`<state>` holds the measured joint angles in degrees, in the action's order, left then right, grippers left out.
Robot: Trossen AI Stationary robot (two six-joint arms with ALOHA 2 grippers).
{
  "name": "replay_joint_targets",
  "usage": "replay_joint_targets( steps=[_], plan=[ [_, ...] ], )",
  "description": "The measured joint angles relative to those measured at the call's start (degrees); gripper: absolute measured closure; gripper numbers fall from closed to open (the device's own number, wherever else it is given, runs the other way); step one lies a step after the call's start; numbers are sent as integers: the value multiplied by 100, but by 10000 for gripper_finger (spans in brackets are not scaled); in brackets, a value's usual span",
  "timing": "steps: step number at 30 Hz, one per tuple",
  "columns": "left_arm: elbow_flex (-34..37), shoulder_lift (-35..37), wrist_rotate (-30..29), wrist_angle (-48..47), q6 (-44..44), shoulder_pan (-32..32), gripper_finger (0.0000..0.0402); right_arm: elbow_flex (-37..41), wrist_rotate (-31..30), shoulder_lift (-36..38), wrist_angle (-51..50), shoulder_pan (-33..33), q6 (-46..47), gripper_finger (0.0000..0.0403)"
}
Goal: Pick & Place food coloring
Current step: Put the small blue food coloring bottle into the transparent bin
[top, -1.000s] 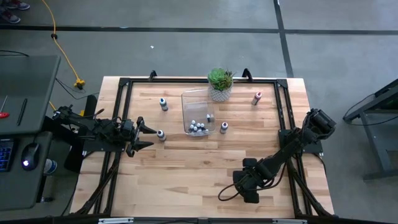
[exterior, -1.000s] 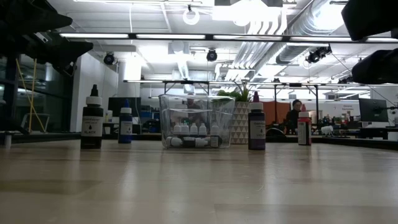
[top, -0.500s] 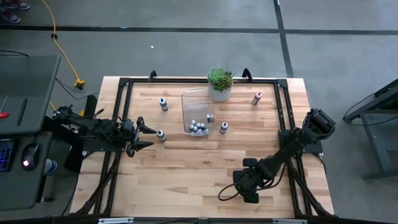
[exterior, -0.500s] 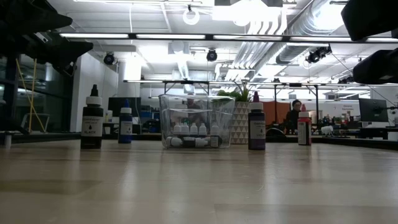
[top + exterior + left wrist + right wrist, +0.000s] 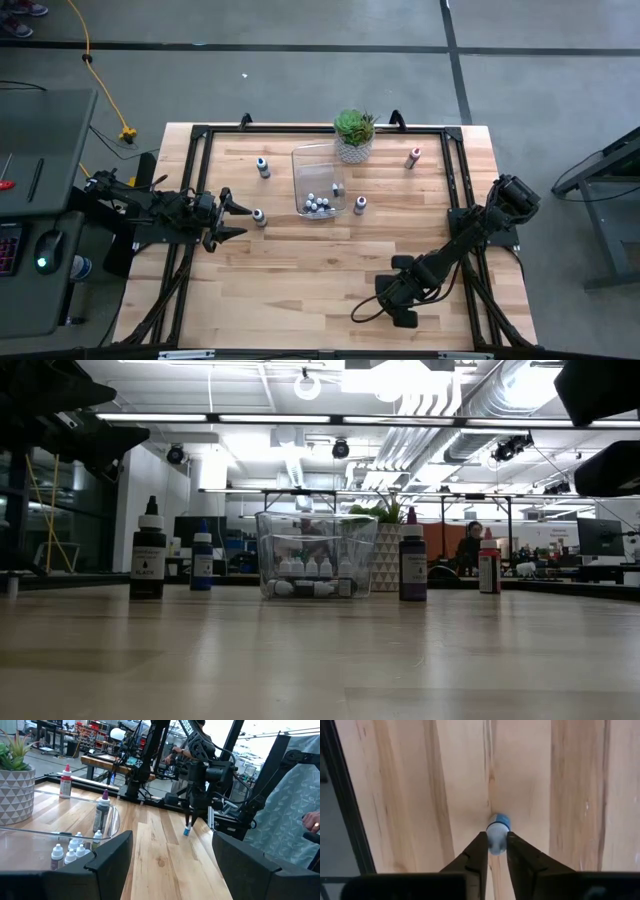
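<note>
My right gripper [image 5: 400,318] is near the table's near right, pointing down and shut on a tiny food coloring bottle [image 5: 497,834] with a blue lower end. It also shows in the left wrist view [image 5: 187,830]. Several small whitish bottles [image 5: 317,205] lie in the clear bin [image 5: 304,160]. Larger bottles stand upright on the table: black-labelled [image 5: 259,216], blue [image 5: 263,167], purple [image 5: 360,204] and red [image 5: 414,157]. My left gripper [image 5: 238,219] is open and empty at the table's left, just short of the black-labelled bottle. My right gripper pinches the tiny bottle's whitish upper part [image 5: 497,843] between its two fingertips [image 5: 481,851], coming from above and pointing down. The bottle hangs upright below the fingers, blue end [image 5: 186,832] down, close to the table top. I cannot tell whether it touches the wood.
A green succulent in a white pot [image 5: 354,133] stands at the far edge behind the bin. A black frame [image 5: 200,135] runs round the table top. Bare wood [image 5: 300,280] lies across the near half. A person [image 5: 470,545] sits in the room beyond.
</note>
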<state>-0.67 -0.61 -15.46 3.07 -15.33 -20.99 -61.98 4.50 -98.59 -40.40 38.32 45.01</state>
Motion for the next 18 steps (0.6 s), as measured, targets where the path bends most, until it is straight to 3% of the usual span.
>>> replay_joint_targets(
  steps=[18],
  plan=[
    [0,1,-1,0,0,-1,130,-8,3,-11,195,-165,2,370]
  ],
)
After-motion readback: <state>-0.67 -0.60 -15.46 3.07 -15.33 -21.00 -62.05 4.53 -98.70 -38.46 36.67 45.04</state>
